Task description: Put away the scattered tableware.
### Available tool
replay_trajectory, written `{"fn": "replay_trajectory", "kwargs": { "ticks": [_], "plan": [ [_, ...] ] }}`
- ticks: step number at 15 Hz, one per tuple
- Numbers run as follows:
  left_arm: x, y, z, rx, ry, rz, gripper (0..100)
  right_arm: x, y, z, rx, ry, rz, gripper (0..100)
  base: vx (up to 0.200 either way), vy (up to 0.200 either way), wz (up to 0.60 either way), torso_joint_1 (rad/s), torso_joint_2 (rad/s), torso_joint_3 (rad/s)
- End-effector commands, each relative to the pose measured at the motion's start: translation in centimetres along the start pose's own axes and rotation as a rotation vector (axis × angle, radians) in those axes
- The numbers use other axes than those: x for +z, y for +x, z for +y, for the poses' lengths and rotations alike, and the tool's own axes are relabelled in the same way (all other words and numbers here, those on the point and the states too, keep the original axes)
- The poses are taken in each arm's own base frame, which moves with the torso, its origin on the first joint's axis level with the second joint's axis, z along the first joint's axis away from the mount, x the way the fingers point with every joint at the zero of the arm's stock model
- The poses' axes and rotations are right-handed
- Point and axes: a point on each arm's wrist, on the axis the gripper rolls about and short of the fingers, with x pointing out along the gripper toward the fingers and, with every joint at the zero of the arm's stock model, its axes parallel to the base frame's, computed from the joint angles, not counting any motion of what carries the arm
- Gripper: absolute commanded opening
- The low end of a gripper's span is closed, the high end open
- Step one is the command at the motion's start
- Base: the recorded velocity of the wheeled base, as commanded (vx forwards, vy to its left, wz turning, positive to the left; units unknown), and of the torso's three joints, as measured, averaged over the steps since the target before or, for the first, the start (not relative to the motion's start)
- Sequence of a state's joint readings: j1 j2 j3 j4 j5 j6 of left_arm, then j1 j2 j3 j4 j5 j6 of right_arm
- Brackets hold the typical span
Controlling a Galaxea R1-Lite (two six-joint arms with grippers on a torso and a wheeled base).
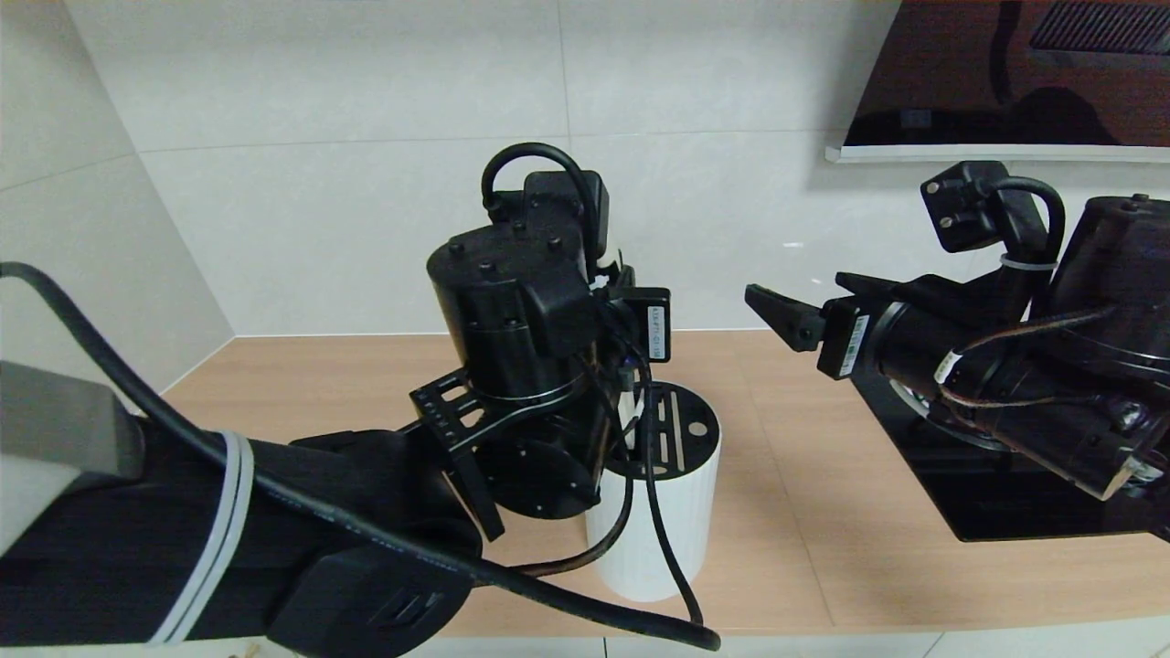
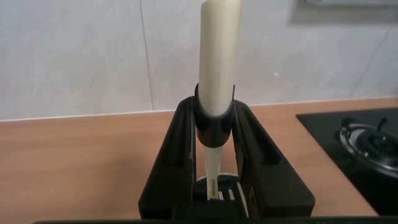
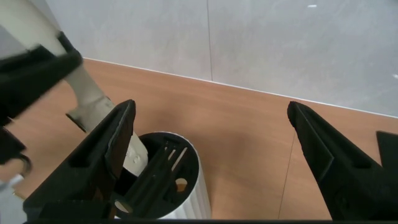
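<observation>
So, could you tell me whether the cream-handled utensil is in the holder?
Not yet: the utensil's lower tip is just above the holder's slotted top; the left gripper grips the handle.

The left tool (image 2: 214,118) clamps a cream utensil (image 2: 217,50) upright, tip at the slotted holder (image 2: 229,186) on the counter (image 2: 81,162).

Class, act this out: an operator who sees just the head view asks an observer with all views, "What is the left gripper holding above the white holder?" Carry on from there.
Observer: The left gripper is shut on a cream-handled utensil.
Operator: Is its lower end in the holder?
Observer: It is just above the black slotted top of the holder, not yet in a slot.
</observation>
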State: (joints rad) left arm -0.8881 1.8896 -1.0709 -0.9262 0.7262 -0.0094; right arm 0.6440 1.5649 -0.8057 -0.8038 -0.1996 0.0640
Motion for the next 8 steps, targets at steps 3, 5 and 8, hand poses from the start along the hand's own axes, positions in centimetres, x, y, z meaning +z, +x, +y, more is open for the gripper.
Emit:
{"fn": "replay_trajectory", "kwargs": {
  "ticks": [3, 5, 8],
  "plan": [
    [-0.5, -0.4, -0.8, -0.017, -0.008, 0.013, 0, -0.2, 0.0, 0.0, 0.000, -0.003, 0.008, 100, 0.000, 0.000, 0.00, 0.000, 0.00, 0.000],
    [-1.3, -0.4, -0.9, -0.020, 0.004, 0.032, 0, -0.2, 0.0, 0.0, 0.000, -0.003, 0.008, 100, 0.000, 0.000, 0.00, 0.000, 0.00, 0.000],
    [-3.2, -0.2, -1.1, -0.017, 0.030, 0.074, 0, -0.3, 0.0, 0.0, 0.000, -0.003, 0.009, 100, 0.000, 0.000, 0.00, 0.000, 0.00, 0.000]
  ]
}}
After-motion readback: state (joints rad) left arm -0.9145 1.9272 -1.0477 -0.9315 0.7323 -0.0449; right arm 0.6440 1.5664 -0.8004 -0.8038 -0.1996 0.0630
